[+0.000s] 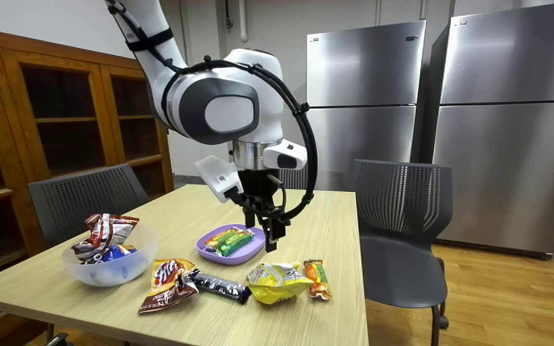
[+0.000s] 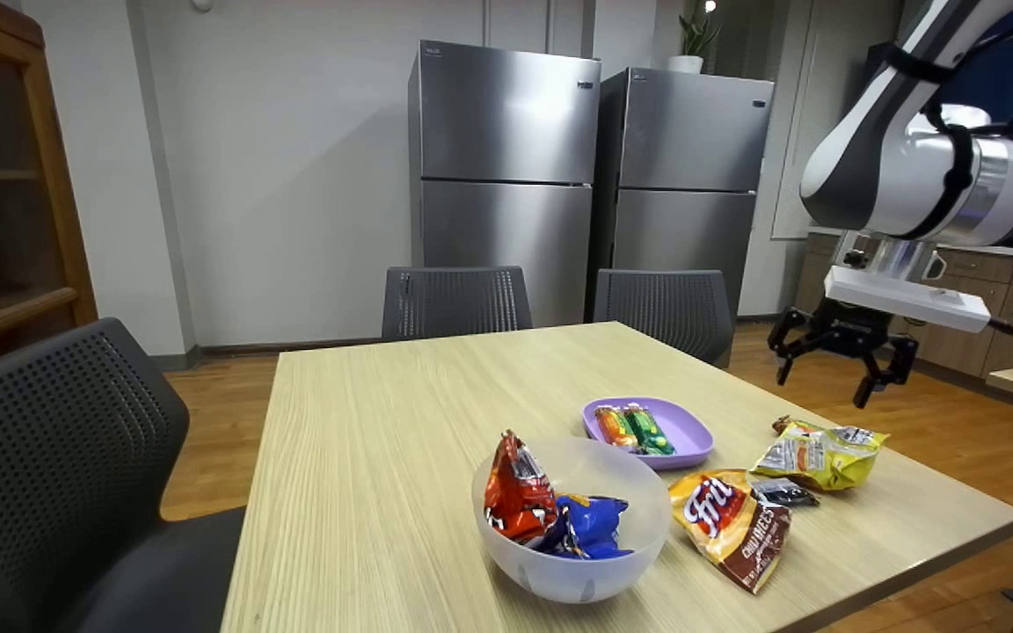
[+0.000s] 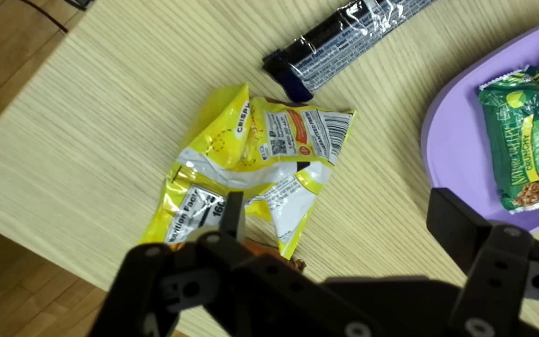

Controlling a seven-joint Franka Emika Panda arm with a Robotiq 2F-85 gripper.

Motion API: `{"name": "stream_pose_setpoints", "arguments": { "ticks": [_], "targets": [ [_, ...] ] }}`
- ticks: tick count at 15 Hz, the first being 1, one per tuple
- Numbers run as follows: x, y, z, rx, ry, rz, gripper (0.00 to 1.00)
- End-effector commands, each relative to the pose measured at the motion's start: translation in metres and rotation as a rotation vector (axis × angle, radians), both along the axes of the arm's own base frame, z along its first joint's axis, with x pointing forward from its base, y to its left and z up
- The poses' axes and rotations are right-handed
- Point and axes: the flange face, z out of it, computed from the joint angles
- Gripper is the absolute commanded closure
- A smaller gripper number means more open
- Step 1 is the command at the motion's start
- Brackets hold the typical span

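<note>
- Jaws spread wide above the table (image 3: 87, 131)!
- Yellow snack bag (image 3: 251, 164) near its edge, open gap to the purple plate (image 3: 456, 145).
- Granola bar (image 1: 317, 278) possibly touching the bag.

Four wrapped bars (image 1: 219, 285), two loose bags (image 1: 279, 284), one table (image 1: 327, 221)
In an exterior view, two bars (image 1: 232, 244) on one purple plate (image 1: 248, 251) mid-frame, one dark bar (image 1: 219, 285) and one orange-and-green bar (image 1: 319, 279) below it; one yellow bag (image 1: 279, 284) and one orange-brown bag (image 1: 166, 283); at lower left, one bowl (image 1: 108, 276) holding at least two bags (image 1: 113, 228); upper right, two refrigerators (image 1: 363, 72). Three chairs (image 2: 49, 440) in an exterior view.
</note>
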Motion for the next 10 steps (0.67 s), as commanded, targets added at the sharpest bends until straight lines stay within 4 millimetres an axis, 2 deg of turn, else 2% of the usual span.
{"name": "stream_pose_setpoints", "arguments": {
  "ticks": [1,6,10],
  "targets": [
    [-0.021,-0.013,0.005,0.038,-0.032,-0.146,0.0],
    [-0.027,-0.029,-0.01,0.035,-0.03,-0.269,0.0],
    [-0.024,-0.034,-0.025,0.042,-0.019,-0.342,0.0]
  ]
}}
